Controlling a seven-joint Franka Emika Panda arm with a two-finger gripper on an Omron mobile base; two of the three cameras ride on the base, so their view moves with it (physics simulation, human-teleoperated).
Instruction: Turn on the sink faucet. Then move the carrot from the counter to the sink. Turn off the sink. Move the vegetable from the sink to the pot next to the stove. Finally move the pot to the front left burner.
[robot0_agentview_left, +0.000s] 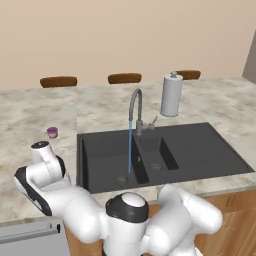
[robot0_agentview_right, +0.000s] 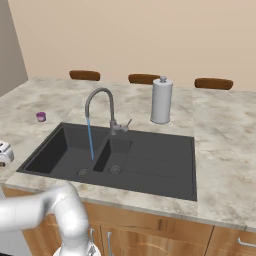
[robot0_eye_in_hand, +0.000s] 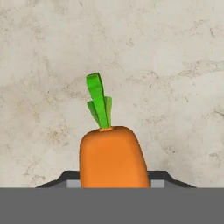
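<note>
Hand view: carrot (robot0_eye_in_hand: 113, 155) lies on the surface (robot0_eye_in_hand: 175, 65), sitting between the jaws; can't tell if they grip it yet. Faucet (robot0_agentview_left: 135, 107) runs, so pickup step; next a firm close, lift, carry to sink (robot0_agentview_left: 200, 150).

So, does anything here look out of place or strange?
Nothing stands out. Water runs from the sink faucet into the sink, as intended. The carrot sits between the gripper fingers over the counter.
</note>
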